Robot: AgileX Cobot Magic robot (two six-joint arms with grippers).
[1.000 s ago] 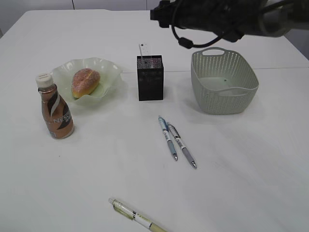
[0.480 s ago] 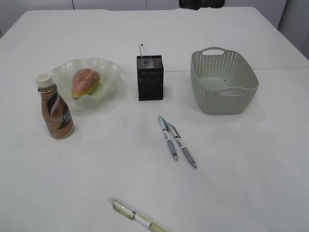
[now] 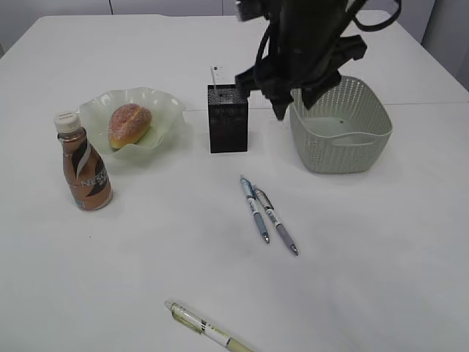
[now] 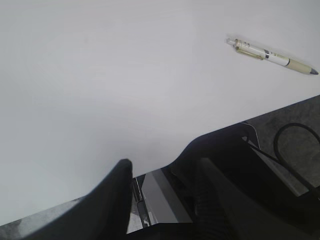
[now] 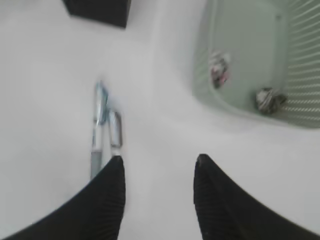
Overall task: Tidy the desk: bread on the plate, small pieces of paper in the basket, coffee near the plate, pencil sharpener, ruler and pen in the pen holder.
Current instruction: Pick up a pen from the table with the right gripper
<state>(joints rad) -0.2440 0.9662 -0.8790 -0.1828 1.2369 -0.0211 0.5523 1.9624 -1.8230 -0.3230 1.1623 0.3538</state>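
Note:
The bread [image 3: 130, 124] lies on the pale green plate [image 3: 165, 105], and the coffee bottle [image 3: 84, 163] stands just in front of the plate's left side. A white ruler [image 3: 218, 75] sticks up out of the black pen holder [image 3: 228, 121]. Two blue-grey pens [image 3: 267, 215] [image 5: 106, 127] lie side by side mid-table. A cream pen [image 3: 207, 330] [image 4: 270, 55] lies near the front edge. Paper pieces [image 5: 218, 69] rest inside the basket [image 3: 370, 150]. My right gripper [image 3: 293, 108] [image 5: 160, 162] hangs open and empty high above the table. My left gripper [image 4: 162, 167] is open and empty over bare table.
Free space surrounds the right gripper's fingers. White tabletop stretches around the pens. The table's front edge [image 4: 280, 107] runs near the left gripper, with dark floor and a cable beyond.
The right arm was at the top of the exterior view, then came down and now hangs above the table. The objects on the table have not moved.

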